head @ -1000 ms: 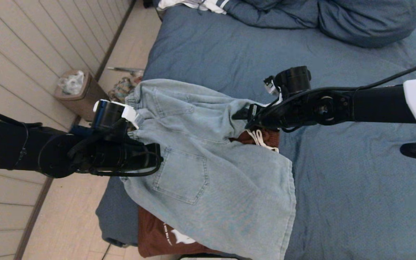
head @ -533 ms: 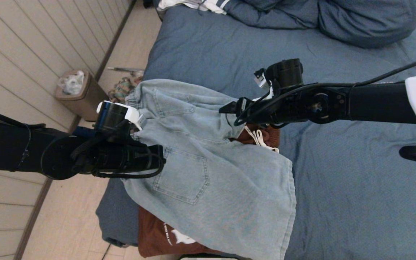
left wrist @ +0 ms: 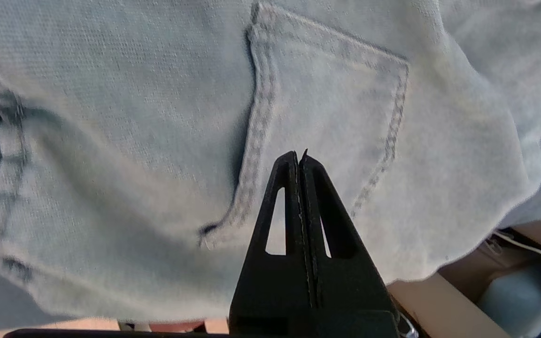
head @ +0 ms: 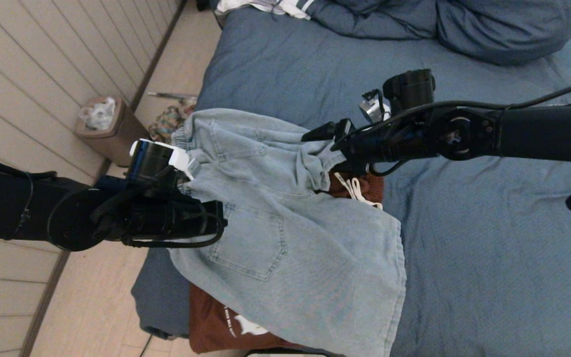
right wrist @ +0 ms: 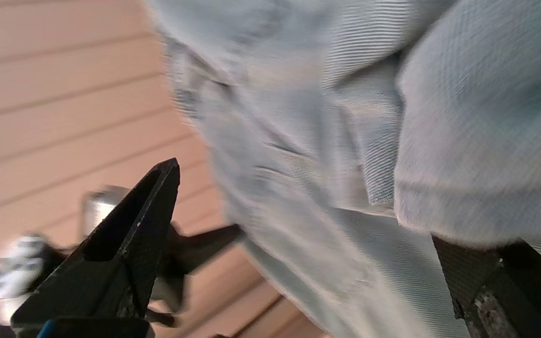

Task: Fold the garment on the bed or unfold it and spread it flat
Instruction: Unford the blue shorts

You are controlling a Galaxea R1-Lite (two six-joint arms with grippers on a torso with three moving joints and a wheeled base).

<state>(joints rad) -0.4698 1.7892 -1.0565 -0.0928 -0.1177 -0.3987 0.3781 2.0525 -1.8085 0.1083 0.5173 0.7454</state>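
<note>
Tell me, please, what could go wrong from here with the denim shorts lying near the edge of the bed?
1. The denim shorts lie on a brown garment; a deep pinch might lift both.
2. The right gripper is open over the bunched leg hem, so closing there may trap several layers and leave a crease.
3. The left gripper is shut above the back pocket, holding nothing, and the shorts lie by the bed edge; a tug could drag them floorward.
</note>
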